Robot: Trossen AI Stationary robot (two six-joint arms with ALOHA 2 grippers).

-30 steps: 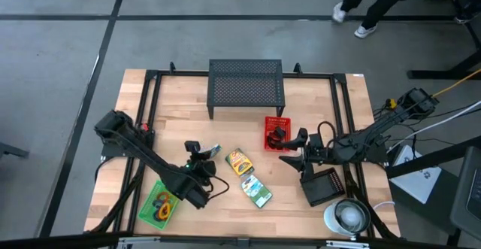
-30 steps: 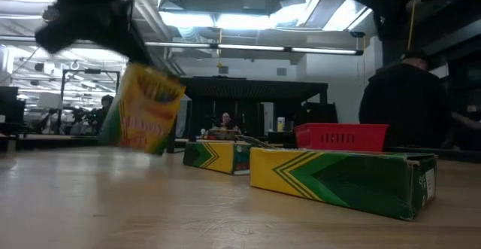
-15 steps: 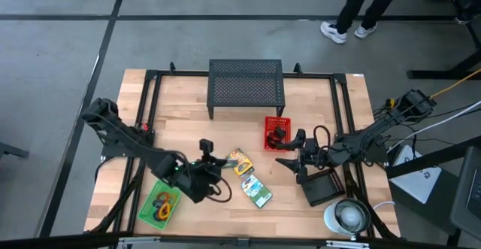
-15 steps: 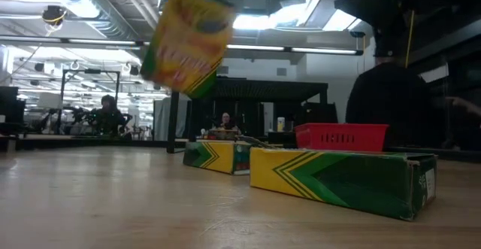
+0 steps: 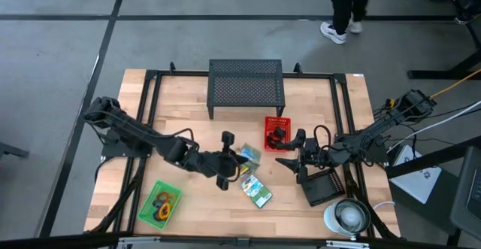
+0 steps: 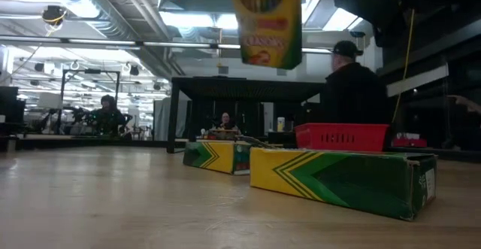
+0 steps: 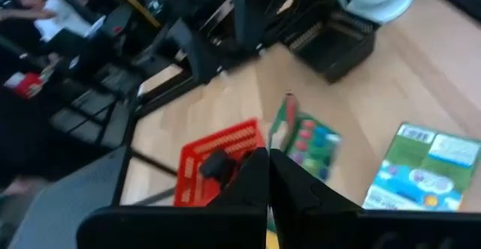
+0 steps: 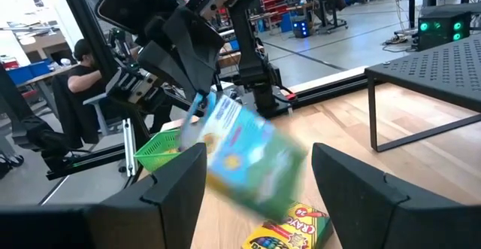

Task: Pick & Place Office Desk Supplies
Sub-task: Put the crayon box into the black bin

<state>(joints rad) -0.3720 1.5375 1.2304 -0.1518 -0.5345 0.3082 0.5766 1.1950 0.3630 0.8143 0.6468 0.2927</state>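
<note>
We see the left gripper (image 5: 239, 161) clenched on a green-and-yellow printed crayon packet (image 5: 248, 156), lifted mid-bench just beside the red mesh basket (image 5: 276, 132); the right gripper (image 5: 289, 159), jaws spread and empty, waits beside it.

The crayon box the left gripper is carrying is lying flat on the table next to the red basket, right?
Not lying on the table. The low view shows the crayon box hanging in the air, held by the left gripper. It is near the red basket, as the high view shows.
</note>
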